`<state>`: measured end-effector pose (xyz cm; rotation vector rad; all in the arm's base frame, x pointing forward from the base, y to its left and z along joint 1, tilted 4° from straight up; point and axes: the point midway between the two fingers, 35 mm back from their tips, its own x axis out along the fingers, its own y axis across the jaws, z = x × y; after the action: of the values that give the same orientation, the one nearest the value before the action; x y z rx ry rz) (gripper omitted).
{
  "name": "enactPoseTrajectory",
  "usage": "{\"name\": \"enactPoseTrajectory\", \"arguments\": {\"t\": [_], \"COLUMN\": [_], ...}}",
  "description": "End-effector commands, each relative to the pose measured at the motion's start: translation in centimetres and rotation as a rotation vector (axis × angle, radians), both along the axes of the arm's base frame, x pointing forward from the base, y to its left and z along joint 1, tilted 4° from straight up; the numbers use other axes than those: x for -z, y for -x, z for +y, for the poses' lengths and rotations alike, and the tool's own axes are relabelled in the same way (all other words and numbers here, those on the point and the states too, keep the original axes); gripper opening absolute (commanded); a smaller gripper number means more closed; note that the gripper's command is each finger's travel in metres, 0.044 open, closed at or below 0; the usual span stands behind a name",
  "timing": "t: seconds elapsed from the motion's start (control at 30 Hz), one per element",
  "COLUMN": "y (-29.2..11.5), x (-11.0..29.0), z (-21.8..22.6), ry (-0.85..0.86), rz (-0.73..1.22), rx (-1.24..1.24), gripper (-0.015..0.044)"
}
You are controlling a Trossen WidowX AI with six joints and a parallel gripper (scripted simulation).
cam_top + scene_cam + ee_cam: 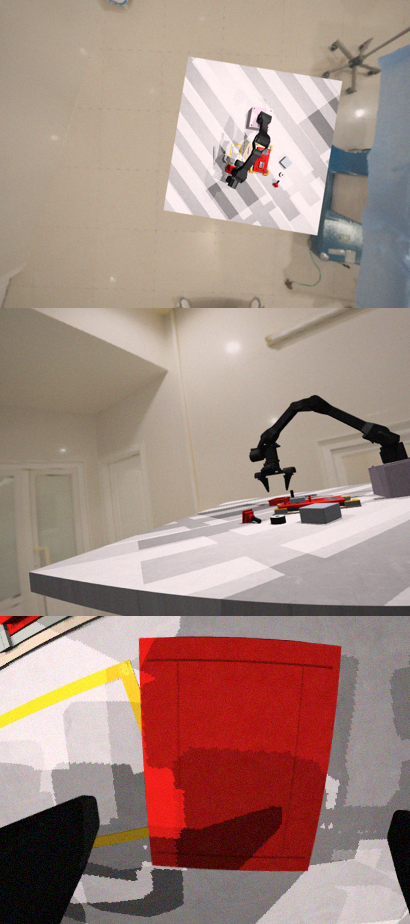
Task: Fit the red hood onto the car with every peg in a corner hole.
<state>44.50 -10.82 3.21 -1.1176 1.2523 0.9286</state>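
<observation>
Wrist view: hood [236, 752] lies below the spread, empty end effector [226, 878].

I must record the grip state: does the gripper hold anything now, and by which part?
Nothing is held. The gripper is open above the table, and the red hood lies flat below it, between the spread fingers in the wrist view, untouched.

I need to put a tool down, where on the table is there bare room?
Free: the table's near stretch, before the gray block. Crowded: around the chassis, hood and open pincer.
</observation>
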Motion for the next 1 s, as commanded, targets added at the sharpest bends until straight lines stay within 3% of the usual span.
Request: {"name": "enactPoseTrajectory", "arguments": {"t": [0.0,0.97], "y": [0.1,-0.1], "x": [1.0,3.3], "z": [0.1,-0.1], "ry": [-0.008,-0.008], "rz": [0.014,0.014], "rx": [-0.006,-0.006], "gripper": [0.044,0.044]}}
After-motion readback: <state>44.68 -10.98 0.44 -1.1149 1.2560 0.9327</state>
